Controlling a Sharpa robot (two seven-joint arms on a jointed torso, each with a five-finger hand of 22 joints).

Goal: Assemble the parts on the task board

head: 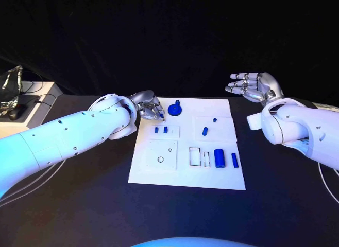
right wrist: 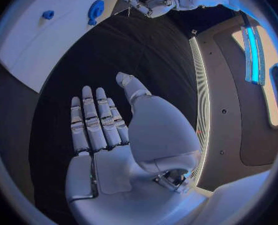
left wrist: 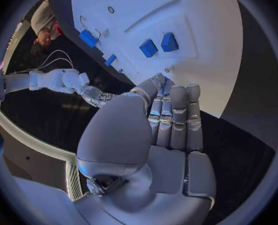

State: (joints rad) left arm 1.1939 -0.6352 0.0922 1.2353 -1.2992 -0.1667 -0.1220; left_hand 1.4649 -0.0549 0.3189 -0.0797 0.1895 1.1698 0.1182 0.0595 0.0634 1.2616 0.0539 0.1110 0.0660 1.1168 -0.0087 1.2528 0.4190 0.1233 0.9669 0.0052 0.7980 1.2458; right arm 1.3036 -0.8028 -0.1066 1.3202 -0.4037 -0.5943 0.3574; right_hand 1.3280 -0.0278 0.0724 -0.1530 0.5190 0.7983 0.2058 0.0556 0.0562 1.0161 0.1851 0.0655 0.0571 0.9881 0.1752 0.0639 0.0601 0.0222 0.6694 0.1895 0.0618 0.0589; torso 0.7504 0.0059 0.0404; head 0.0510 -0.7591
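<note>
I had the left hand's fingers (left wrist: 176, 120) held straight and close together over the far-left corner of the task board (head: 214, 180), tips pointing down at it; I could not tell whether they pinched anything, since the tips hid whatever lay under them. The left hand (head: 147, 109) itself sat at the board's left edge, just beside the round blue part (head: 174, 109) near the board's far edge.

The right hand's fingers (right wrist: 92, 122) were spread and released, holding nothing. The right hand (head: 253, 86) hovered well off the board's far right corner, palm open over the black table (head: 80, 206).

On the board, two small blue blocks (head: 160, 129) stood side by side in the left panel close to the left hand. A small blue peg (head: 204, 131) sat in the panel to their right. Nearer the board's front edge, a blue cylinder (head: 220, 159) and a slimmer blue bar (head: 234, 159) lay beside an outlined rectangular slot (head: 194, 156) that looked unfilled, and the large panel to the slot's left showed only a small hole and a larger one.

My judgement was that the job was partway: some pieces seated, the slot and the loose parts by it still waiting.
</note>
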